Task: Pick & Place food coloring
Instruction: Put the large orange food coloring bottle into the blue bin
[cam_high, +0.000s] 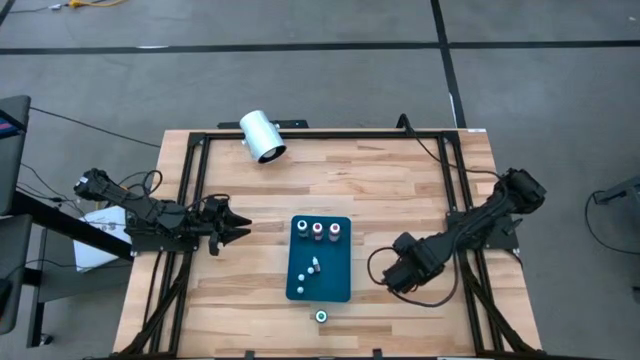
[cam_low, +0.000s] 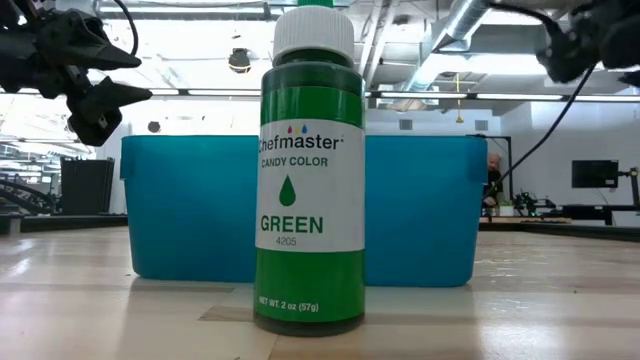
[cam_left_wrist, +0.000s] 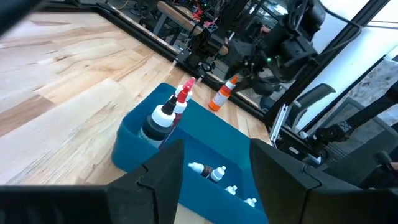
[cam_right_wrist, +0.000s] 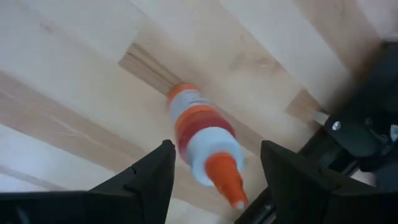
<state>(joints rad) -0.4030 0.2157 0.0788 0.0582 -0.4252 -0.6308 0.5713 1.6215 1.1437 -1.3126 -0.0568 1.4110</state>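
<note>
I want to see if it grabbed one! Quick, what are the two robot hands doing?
Left end effector: open, holding nothing, beside the blue bin.
Right end effector: open, above the orange bottle, not gripping it.

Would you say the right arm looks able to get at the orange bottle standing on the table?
Probably yes: the right gripper hangs open directly over the orange bottle, fingers on either side, nothing between them.

A robotics lab or workshop is showing here: a pale wooden butcher-block table (cam_high: 400, 190) is sitting on a grey concrete floor (cam_high: 330, 80) inside a black metal frame (cam_high: 190, 180), while exposed silver ceiling ducts (cam_low: 470, 25) and dark monitors (cam_low: 595, 175) are filling the open hall behind.
</note>
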